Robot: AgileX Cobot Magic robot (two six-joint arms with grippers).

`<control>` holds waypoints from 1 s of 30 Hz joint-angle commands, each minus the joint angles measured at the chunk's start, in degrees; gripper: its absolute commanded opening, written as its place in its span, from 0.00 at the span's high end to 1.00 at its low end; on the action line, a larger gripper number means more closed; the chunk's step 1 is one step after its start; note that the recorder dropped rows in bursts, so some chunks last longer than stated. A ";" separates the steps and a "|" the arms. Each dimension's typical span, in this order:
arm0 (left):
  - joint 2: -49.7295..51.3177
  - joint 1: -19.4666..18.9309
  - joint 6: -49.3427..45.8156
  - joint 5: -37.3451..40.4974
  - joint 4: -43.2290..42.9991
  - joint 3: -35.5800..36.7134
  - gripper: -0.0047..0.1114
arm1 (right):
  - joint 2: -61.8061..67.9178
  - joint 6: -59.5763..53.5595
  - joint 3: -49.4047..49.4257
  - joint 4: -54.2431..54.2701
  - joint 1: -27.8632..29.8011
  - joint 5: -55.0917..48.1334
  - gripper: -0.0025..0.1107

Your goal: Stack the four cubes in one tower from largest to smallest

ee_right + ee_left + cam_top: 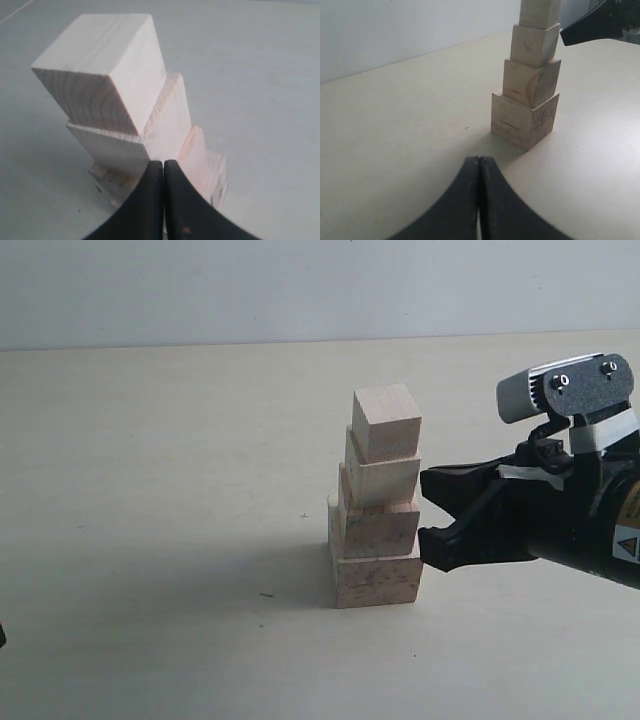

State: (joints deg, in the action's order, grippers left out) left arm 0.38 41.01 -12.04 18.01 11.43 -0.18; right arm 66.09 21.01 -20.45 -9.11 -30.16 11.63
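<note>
The pale, matte tabletop [150, 540] fills most of every view, smooth apart from a few tiny dark specks, with a plain light wall [300, 290] behind it. The right arm [590, 530], black with a grey boxy camera housing [560, 385] on top, reaches in from the right of the exterior view.

The tower [378, 510] stands on the tabletop a little right of the middle of the exterior view, with all four cubes stacked in one stepped column of unpainted pale wood.

- The largest cube [376, 580] sits on the tabletop at the bottom. It has mottled grain, and the left wrist view shows a thin dark crack line across one face.
- The second cube [378, 525] rests on it, slightly twisted, with a curved growth ring showing on one face.
- The third cube [383, 478] sits above that and has fine straight grain.
- The smallest cube [386, 422] tops the column, sharp-edged and turned a little so it overhangs one side.

The right end effector [163, 162] has its two curved black fingers pressed together along a thin seam and grips nothing. Its tips lie just beside the tower's upper half, and I cannot tell whether they touch the wood. The left end effector [479, 159] is likewise closed on nothing, raised over bare tabletop and well apart from the tower.
</note>
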 commanded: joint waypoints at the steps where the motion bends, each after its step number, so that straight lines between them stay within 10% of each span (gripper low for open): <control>1: -0.38 -0.06 0.00 -0.06 -0.07 0.18 0.96 | 0.15 0.18 0.06 -1.08 0.20 0.93 0.98; 30: -0.38 -0.06 0.00 -0.06 -0.07 0.18 0.96 | -0.08 -0.14 0.06 -0.89 0.98 0.86 0.98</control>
State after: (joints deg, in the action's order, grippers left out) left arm 0.38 41.01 -12.04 18.01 11.43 -0.18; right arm 66.09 21.25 -20.45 -10.27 -29.56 10.42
